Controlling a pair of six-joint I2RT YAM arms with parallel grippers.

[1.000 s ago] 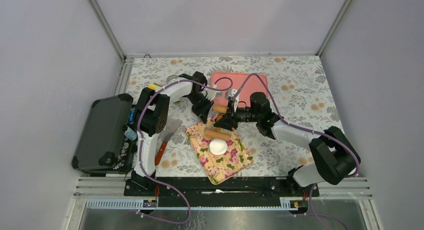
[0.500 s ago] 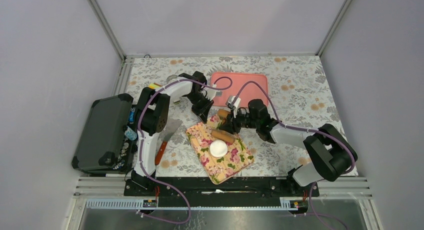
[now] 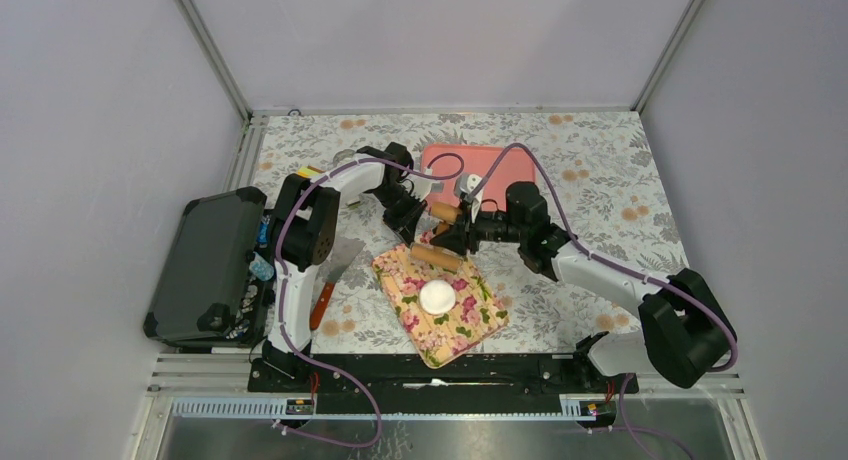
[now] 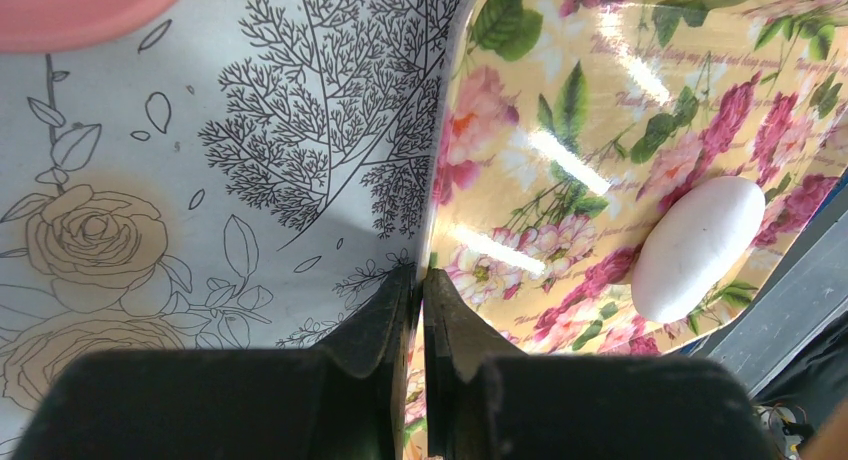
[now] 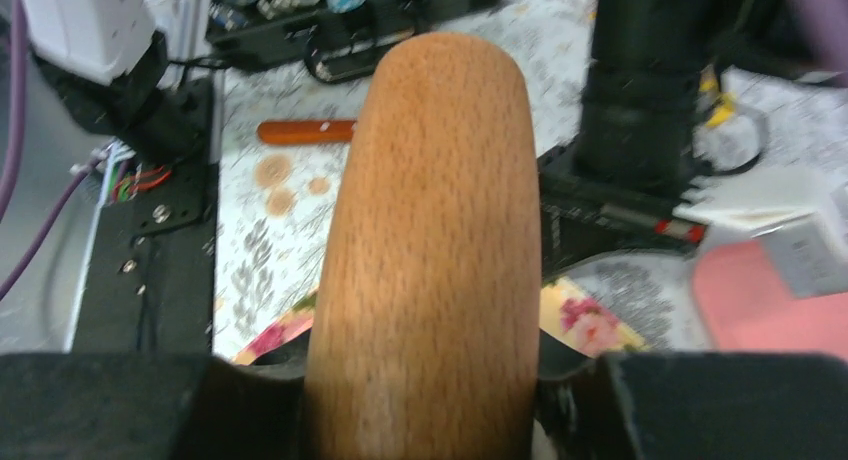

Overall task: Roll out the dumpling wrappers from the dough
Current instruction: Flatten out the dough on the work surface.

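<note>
around: black case [image 3: 205, 265] at table's left; scraper [image 3: 335, 270] between case and board [image 3: 470, 325]; pink tray [image 3: 510, 165] at the back.
in the way: pin [image 3: 436, 257] lies across the board's far end, between tray and dough.
dough: rounded white lump [image 3: 437, 296] mid board, near the pin, not touching.
left gripper [image 3: 408, 220]: fingers almost together, pinching the board's far edge.
right gripper [image 3: 452, 238]: clamped round the pin — wood fills its wrist view.
change: half a second ago the pin sat closer to the dough, now back toward the tray; right elbow further right; left gripper, dough unmoved.
</note>
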